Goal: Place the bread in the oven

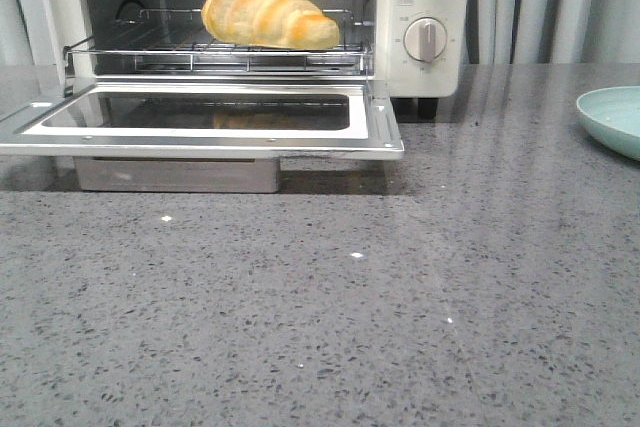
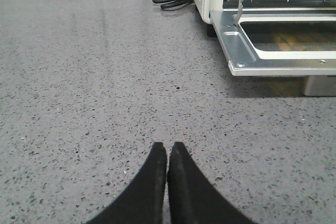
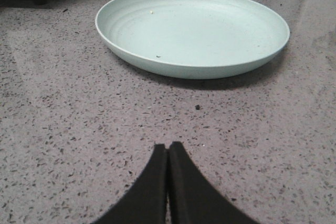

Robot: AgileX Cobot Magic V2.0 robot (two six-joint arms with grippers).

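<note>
Front view shows you the bread (image 1: 268,15) on the oven (image 1: 420,37) rack, door down; knob labels unreadable. Left claw (image 2: 167,153) and right claw (image 3: 168,153) are closed, empty.

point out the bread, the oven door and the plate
bread (image 1: 268,15), front view, middle of its ridged top, on the wire rack
oven door (image 1: 375,119), front view, right metal frame of the dropped door
plate (image 3: 210,69), right wrist view, near outer rim

1. A polished, speckled grey stone finish is being shown by the countertop (image 1: 420,327).
2. Shiny metal is being seen on the oven door frame (image 1: 385,132) and wire rack (image 1: 150,47).
3. A smooth matt finish is being displayed by the pale green plate (image 3: 194,30).
</note>
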